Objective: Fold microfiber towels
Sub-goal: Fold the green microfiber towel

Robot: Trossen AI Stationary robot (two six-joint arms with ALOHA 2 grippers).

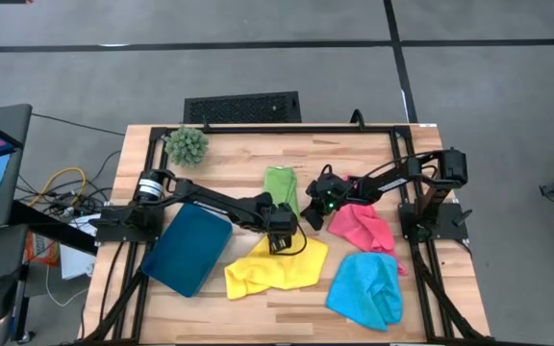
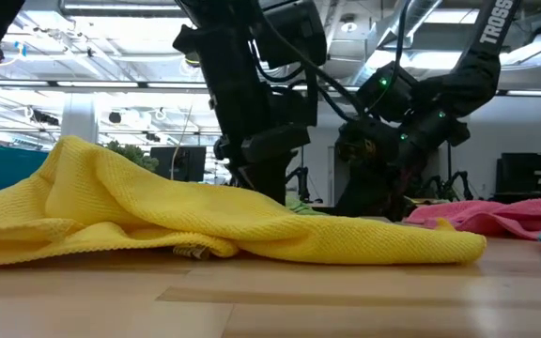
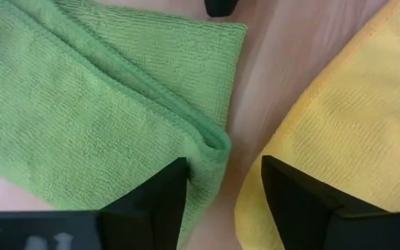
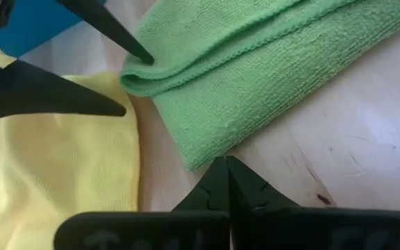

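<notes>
Left gripper [image 1: 280, 227] sits mid-frame in the high view, fingers [image 3: 160, 201] parted around the folded corner of the green towel [image 1: 281, 186], one finger touching its edge, the other beside the yellow towel [image 1: 275, 266]. Right gripper [image 1: 317, 206], just right of the green towel, has its fingers pressed together on bare wood, holding nothing. Pink towel [image 1: 364, 227] and blue towel [image 1: 367, 287] lie lower right.

- A dark teal tray [image 1: 188, 250] is seen on the table's [image 1: 354, 154] left near part.
- A spiky green plant ball [image 1: 188, 145] is placed at the far left corner.
</notes>
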